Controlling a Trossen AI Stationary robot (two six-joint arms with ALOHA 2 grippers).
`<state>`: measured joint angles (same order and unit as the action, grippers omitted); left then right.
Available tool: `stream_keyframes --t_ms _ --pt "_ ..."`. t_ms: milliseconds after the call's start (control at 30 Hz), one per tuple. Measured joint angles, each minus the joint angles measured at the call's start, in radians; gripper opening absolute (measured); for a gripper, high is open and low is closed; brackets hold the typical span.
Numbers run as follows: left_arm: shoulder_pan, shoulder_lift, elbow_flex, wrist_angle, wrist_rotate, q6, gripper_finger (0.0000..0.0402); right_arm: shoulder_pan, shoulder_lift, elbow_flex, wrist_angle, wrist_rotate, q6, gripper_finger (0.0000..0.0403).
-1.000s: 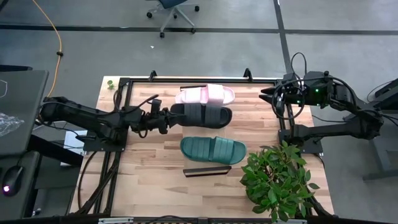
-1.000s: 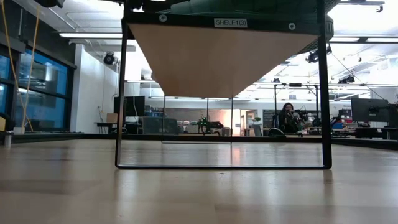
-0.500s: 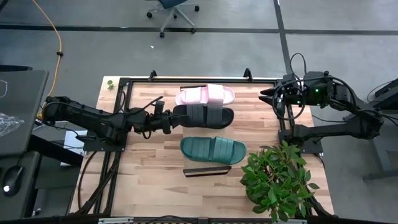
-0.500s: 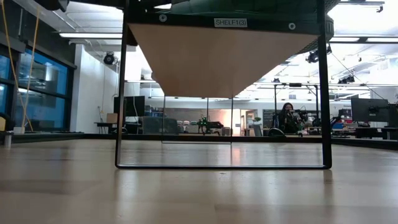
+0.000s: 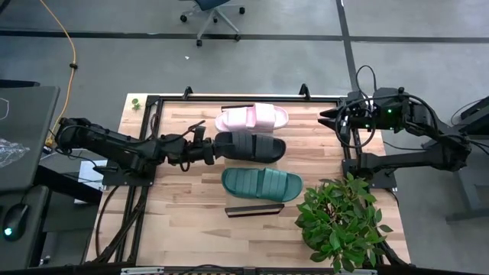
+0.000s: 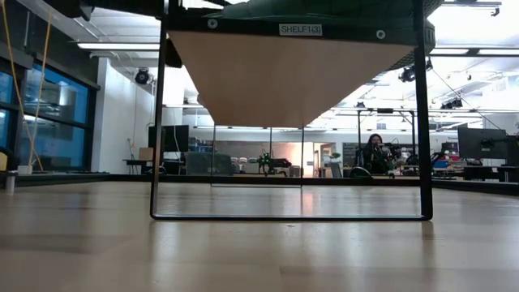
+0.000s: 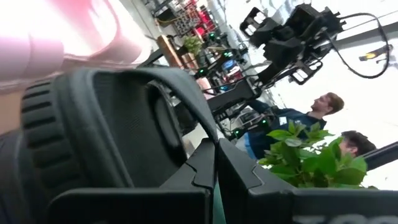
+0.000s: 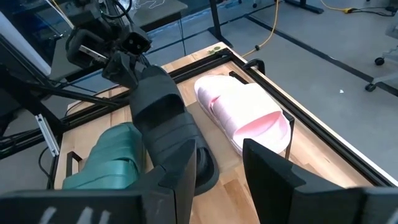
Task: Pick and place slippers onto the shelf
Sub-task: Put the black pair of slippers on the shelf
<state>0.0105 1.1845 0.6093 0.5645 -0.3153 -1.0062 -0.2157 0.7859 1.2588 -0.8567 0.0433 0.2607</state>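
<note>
Looks well along: pink slipper [image 5: 252,117] lies on the shelf [image 5: 313,130] at upper centre, green slipper [image 5: 262,183] just below the middle. Left gripper [image 5: 208,149] is pinching the heel end of the black slipper [image 5: 250,147], mid-frame between them. Right gripper [image 8: 214,163], fingers spread, waits at upper right.

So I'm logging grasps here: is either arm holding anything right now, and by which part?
The left gripper holds the black slipper by one end. The right gripper, parked at the table's edge, holds nothing.

Left claw [image 5: 211,149] clamped, right claw [image 5: 327,114] apart
</note>
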Motion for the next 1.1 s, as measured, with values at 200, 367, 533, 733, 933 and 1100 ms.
stream_keyframes --t_ms 200,367,533,733,933,1100 --pt "0.000 0.033 0.000 0.015 -0.001 -0.021 0.0000 0.000 0.000 0.000 0.000 -0.002 -0.008 0.0123" --pt "0.000 0.034 0.000 0.008 -0.002 -0.024 0.0000 0.000 0.000 0.000 0.000 -0.018 -0.008 0.0123" --pt "0.000 0.033 0.000 -0.007 -0.007 -0.028 0.0000 0.000 0.000 0.000 0.000 -0.021 -0.011 0.0123" --pt "0.000 0.033 0.000 -0.039 -0.014 -0.039 0.0000 0.000 0.000 0.000 0.000 -0.026 -0.011 0.0123" --pt "0.002 0.033 0.000 -0.059 -0.015 -0.040 0.0000 0.000 0.000 0.000 0.000 -0.026 -0.011 0.0123" --pt "0.002 0.032 0.000 -0.068 -0.015 -0.045 0.0000 0.000 0.000 0.000 0.000 -0.031 -0.008 0.0123"
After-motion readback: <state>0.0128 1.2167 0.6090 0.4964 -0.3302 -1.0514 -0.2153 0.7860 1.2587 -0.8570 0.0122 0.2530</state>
